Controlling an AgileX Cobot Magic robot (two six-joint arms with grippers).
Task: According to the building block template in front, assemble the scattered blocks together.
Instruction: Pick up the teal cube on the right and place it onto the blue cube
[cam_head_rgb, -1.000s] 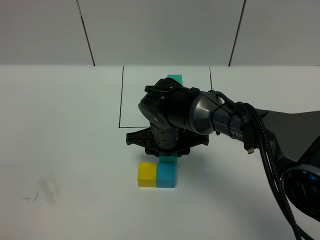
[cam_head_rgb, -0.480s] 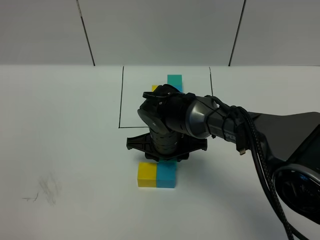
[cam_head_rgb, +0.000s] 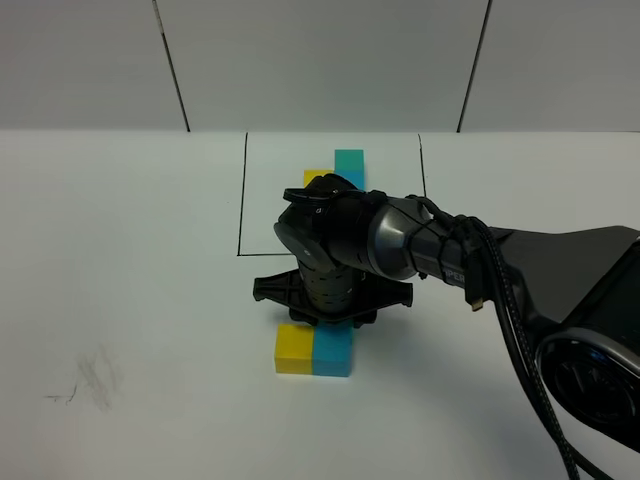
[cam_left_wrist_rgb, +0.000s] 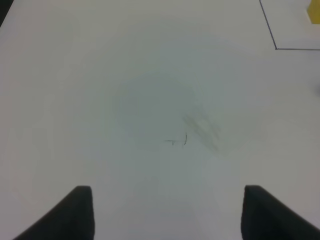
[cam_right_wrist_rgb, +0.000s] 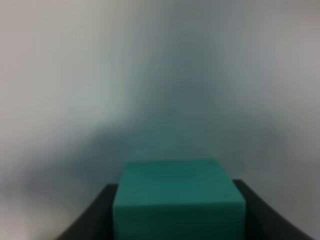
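A yellow block (cam_head_rgb: 294, 349) and a sky-blue block (cam_head_rgb: 333, 350) sit joined side by side on the white table. My right gripper (cam_head_rgb: 330, 312) hangs just behind them, reaching in from the right. In the right wrist view it (cam_right_wrist_rgb: 177, 220) is shut on the teal-green block (cam_right_wrist_rgb: 178, 197), which is held between the dark fingers (cam_right_wrist_rgb: 95, 220). The building block template stands at the back inside the outlined area, showing a yellow cube (cam_head_rgb: 316, 177) and a teal cube (cam_head_rgb: 349, 160); its blue cube is partly hidden behind the arm. My left gripper (cam_left_wrist_rgb: 167, 215) is open over bare table.
A black-outlined rectangle (cam_head_rgb: 243, 200) marks the back middle of the table. A faint pencil scuff (cam_head_rgb: 95, 380) lies at the front left. The right arm's dark body and cables (cam_head_rgb: 520, 320) fill the right side.
The right arm has moved lower just behind the yellow and blue pair, still holding the teal-green block. This uncovered the template's yellow cube. The left gripper has not changed.
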